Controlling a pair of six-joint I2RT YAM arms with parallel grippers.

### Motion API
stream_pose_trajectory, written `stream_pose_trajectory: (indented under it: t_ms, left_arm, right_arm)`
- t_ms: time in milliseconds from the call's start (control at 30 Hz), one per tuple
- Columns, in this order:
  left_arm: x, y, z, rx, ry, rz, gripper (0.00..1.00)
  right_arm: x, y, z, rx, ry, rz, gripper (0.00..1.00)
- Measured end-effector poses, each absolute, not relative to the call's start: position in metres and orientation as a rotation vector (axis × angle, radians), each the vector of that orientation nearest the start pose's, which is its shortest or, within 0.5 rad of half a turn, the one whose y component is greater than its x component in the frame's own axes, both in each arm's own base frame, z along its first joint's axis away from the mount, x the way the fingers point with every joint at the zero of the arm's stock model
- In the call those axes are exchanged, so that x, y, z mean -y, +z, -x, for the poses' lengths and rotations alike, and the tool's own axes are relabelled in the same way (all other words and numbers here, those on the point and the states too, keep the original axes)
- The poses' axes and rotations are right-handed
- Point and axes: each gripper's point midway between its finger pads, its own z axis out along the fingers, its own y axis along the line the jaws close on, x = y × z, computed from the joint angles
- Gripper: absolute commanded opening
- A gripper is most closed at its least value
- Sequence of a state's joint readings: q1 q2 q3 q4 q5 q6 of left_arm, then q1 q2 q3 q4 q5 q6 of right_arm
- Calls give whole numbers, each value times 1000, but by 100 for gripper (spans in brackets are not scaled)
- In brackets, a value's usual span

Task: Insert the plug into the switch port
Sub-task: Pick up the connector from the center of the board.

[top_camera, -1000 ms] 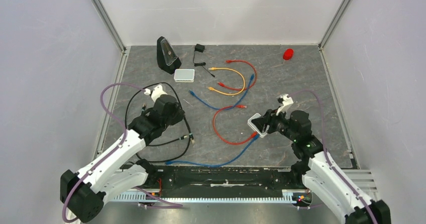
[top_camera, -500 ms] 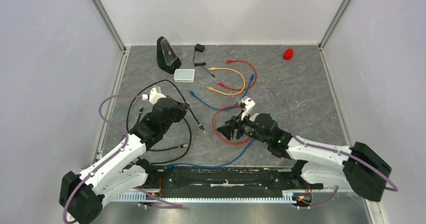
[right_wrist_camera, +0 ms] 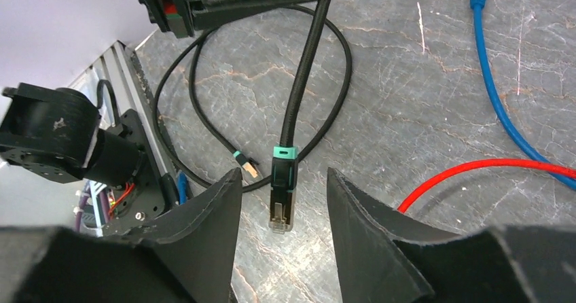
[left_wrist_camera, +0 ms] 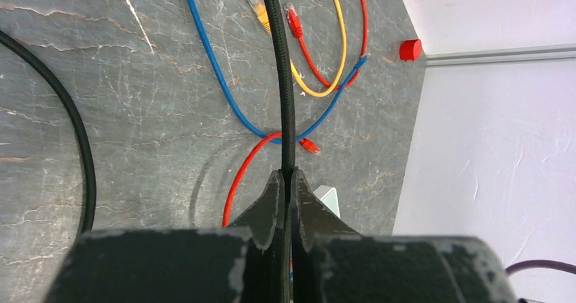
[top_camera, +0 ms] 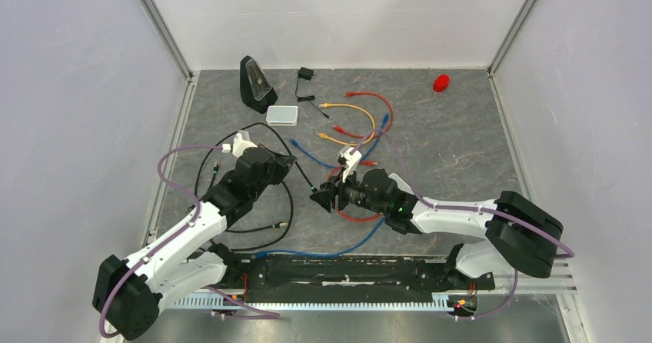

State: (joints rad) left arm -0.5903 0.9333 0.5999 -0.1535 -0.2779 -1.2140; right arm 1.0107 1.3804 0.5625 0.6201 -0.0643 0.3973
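My left gripper (top_camera: 283,162) is shut on a black braided cable (left_wrist_camera: 282,79), which runs out from between its fingers (left_wrist_camera: 272,194). The cable ends in a black plug (right_wrist_camera: 282,194) with a teal band and a metal tip, hanging well above the floor. My right gripper (right_wrist_camera: 283,177) is open, one finger on each side of the plug without touching it; from above it (top_camera: 319,197) sits just right of the left gripper. The pale grey-white switch box (top_camera: 282,114) lies at the back left. Its port does not show.
A black wedge device (top_camera: 256,85) stands behind the switch box, with a small black adapter (top_camera: 305,74) to its right. Orange (top_camera: 361,112), red (top_camera: 388,108) and blue (top_camera: 369,235) cables lie across the middle. The black cable's other plug (right_wrist_camera: 248,164) lies near the arm bases. A red cap (top_camera: 440,82) sits back right.
My right arm has swung left across the table from the right side and its open jaws now bracket the plug. My left gripper has lifted the black cable and shifted slightly right.
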Motion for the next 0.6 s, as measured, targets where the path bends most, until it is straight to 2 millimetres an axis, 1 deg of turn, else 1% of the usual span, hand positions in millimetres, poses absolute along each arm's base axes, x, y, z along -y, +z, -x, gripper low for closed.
stream_pose_trajectory:
  t_ms: [100, 167, 200, 267, 300, 333, 367, 433, 500, 600]
  left_arm:
    - [178, 173, -281, -1975, -845, 835, 2]
    - [179, 173, -281, -1977, -856, 836, 2]
    - [180, 173, -280, -1978, -859, 838, 2]
    - [180, 173, -280, -1978, -865, 843, 2]
    - [181, 174, -280, -1978, -869, 844, 2]
    - [181, 174, -280, -1978, -871, 844, 3]
    - [181, 174, -280, -1976, -872, 844, 11]
    - [182, 175, -280, -1976, -874, 829, 24]
    - [185, 177, -280, -1988, -873, 763, 37]
    - [189, 177, -276, -2027, -840, 581, 47]
  right_arm:
    - [-368, 142, -199, -1805, 1038, 634, 49]
    - [-369, 138, -200, -1811, 1028, 644, 43]
    - [-369, 136, -199, -1813, 1022, 650, 38]
    - [-369, 133, -199, -1815, 1013, 661, 22]
    - [-369, 132, -199, -1813, 1004, 667, 11]
    - [-369, 131, -199, -1810, 997, 672, 5]
    - [-369, 132, -200, -1805, 988, 677, 0]
    - [-367, 131, -202, -1794, 958, 693, 0]
    - [-363, 132, -205, -1783, 920, 711, 0]
    - [-350, 141, -213, -1745, 878, 751, 0]
